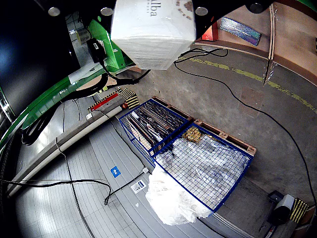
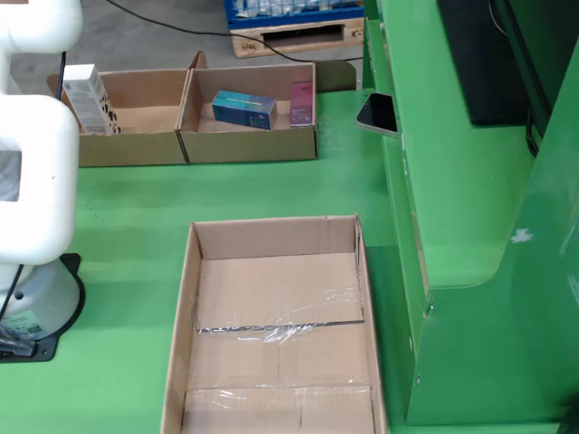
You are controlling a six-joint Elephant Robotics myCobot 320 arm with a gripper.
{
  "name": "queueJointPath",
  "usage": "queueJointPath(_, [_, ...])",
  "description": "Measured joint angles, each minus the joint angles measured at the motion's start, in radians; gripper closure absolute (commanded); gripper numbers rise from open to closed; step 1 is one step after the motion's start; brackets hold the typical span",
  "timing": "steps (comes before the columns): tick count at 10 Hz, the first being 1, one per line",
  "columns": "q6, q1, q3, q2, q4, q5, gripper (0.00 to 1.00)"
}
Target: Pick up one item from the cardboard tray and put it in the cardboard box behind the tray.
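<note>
1. Tool (image 1: 153, 20) fills the top centre of the gripper-mounted view, with a white box (image 1: 152, 32) printed "lba" pressed against it; how it grips is hidden, so I cannot tell its state.
2. Below it in that view lie a grey floor (image 1: 223, 94), blue wire cages (image 1: 190, 153) on pallets and a black cable (image 1: 237, 101), so the camera faces off the desk.
3. In the still view, the white arm (image 2: 32, 172) stands at the left edge, its base (image 2: 36, 307) on the green desk (image 2: 136, 226); the tool is out of frame.
4. An empty cardboard tray (image 2: 276, 334) sits at lower centre.
5. Behind it, at upper left, two cardboard boxes (image 2: 194, 113) stand side by side: the left holds an upright white carton (image 2: 86, 99), the right a teal box (image 2: 242, 110) and a pink packet (image 2: 301, 103).
6. A dark phone (image 2: 378, 114) lies at upper right.
</note>
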Motion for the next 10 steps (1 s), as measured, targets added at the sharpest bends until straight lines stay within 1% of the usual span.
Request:
queueJointPath(2, [0.0, 0.0, 0.0, 0.0, 0.0, 0.002, 1.0])
queueJointPath(5, [0.121, -0.116, 0.001, -0.02, -0.12, 0.12, 1.0])
queueJointPath(7, [0.232, -0.215, 0.0, -0.028, -0.15, 0.235, 1.0])
queueJointPath(10, [0.232, -0.362, -0.002, -0.146, -0.183, 0.385, 1.0])
